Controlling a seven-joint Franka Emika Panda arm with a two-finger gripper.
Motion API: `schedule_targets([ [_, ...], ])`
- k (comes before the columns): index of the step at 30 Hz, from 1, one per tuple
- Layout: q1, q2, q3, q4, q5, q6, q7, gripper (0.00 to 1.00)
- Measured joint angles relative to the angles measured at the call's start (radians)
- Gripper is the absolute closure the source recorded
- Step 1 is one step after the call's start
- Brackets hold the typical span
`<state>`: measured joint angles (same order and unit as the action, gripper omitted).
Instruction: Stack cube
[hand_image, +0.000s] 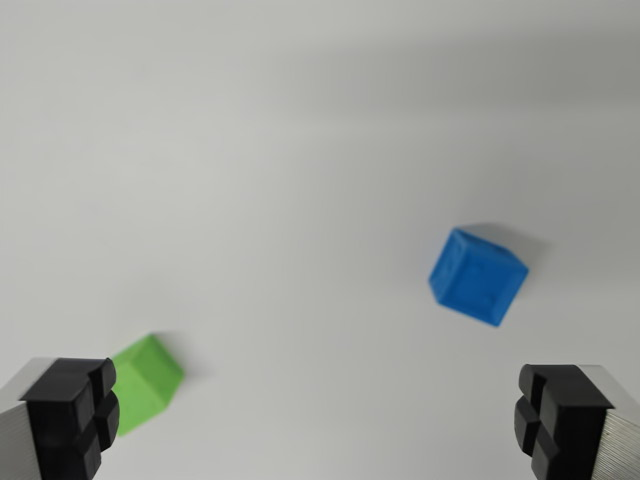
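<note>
Claw (318, 420) spread wide, empty, seemingly above table between green cube (147, 381) and blue cube (477, 276).

Two cubes sit on a plain white table (300, 150), well apart. The blue cube (477, 276) lies toward the wrist view's right, turned corner-on. The green cube (148, 380) lies low on the left, partly hidden behind the left finger (70, 415). The gripper (315, 420) hangs above with its jaws spread wide, nothing between them.
</note>
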<state>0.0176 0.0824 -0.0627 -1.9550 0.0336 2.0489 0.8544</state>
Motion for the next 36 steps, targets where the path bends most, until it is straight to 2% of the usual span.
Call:
schedule_targets([
  [14, -0.003, -0.005, -0.014, -0.063, 0.000, 0.055, 0.021, 0.00],
  [36, -0.019, -0.004, -0.048, -0.209, 0.000, 0.198, 0.075, 0.00],
])
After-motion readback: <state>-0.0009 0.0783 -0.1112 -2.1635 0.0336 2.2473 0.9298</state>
